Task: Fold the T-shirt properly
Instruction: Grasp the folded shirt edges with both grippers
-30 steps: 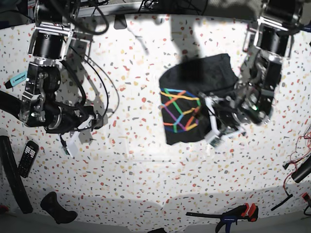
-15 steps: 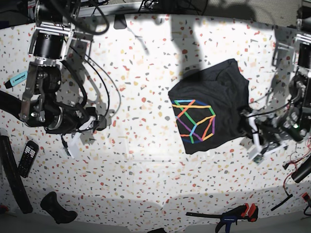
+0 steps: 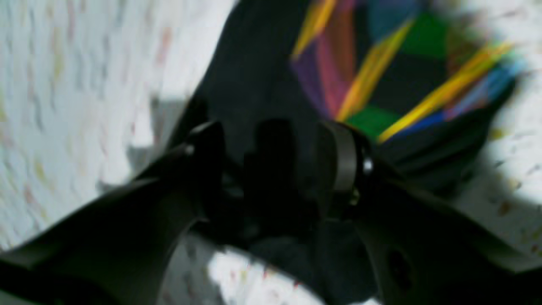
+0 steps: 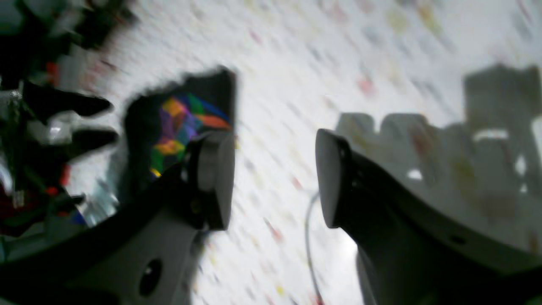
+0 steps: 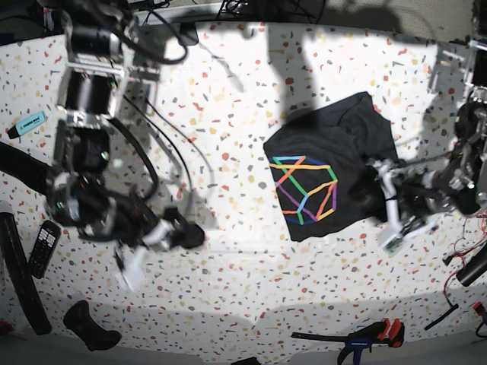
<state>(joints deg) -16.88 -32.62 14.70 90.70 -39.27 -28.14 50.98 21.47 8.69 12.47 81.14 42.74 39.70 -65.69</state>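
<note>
The T-shirt (image 5: pixel 335 137) lies folded into a dark, rough square right of the table's centre, with its rainbow line print (image 5: pixel 304 190) facing up. My left gripper (image 5: pixel 384 201) is at the shirt's right edge. In the blurred left wrist view its fingers (image 3: pixel 343 165) stand apart with dark cloth of the T-shirt (image 3: pixel 254 76) lying between and under them. My right gripper (image 5: pixel 156 251) is well above bare table at the left, far from the shirt. It is open (image 4: pixel 275 178) with nothing between its fingers, and the T-shirt (image 4: pixel 139 123) shows beyond it.
A teal marker (image 5: pixel 27 122), a black remote (image 5: pixel 43 247), a long black strap (image 5: pixel 19 281) and a black handle-like object (image 5: pixel 87 323) sit along the left edge. A black and orange clamp (image 5: pixel 373 334) lies at the front right, and red wires (image 5: pixel 464 251) at the far right.
The shirt slid right and settled flat. My left gripper pulled right, then came back a little to the shirt's edge. My right arm swung toward the front and right across the table.
</note>
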